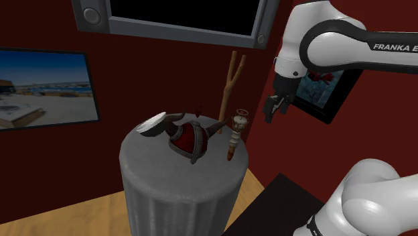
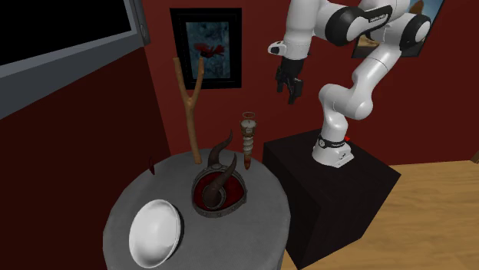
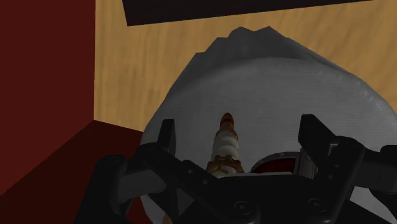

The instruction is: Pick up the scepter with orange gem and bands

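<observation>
Fingers spread wide, the all-black two-finger gripper hangs clear above and to one side of the slender, pale, orange-banded scepter, which stands on the round grey table.

Round grey table is loaded with white bowl, red-and-grey horned helmet, pale banded scepter. Forked wooden stick is stood upright at its edge.

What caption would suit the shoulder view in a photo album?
Open black pincer hovers near the banded scepter on a round grey table, a horned helmet nearby.
</observation>
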`<control>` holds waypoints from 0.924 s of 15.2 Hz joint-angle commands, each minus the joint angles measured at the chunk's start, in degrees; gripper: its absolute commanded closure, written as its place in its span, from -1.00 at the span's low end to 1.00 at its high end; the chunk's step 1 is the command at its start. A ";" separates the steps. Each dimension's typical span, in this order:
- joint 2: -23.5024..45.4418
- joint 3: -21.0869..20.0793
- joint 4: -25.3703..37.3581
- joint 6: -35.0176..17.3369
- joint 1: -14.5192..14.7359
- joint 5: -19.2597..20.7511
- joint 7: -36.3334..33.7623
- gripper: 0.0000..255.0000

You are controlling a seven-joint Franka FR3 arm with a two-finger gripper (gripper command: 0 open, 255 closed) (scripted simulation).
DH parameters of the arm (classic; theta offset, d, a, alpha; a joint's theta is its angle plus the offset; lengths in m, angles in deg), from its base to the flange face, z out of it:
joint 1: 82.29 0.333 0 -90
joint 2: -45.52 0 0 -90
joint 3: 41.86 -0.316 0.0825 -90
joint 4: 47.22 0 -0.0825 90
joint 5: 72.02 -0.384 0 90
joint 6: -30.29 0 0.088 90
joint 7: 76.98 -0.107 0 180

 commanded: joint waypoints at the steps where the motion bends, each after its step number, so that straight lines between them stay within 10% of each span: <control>1: 0.00 0.00 0.00 0.00 0.00 0.00 0.00 -1.00; 14: 25.79 5.46 16.37 -10.31 -0.48 -3.31 6.05 -1.00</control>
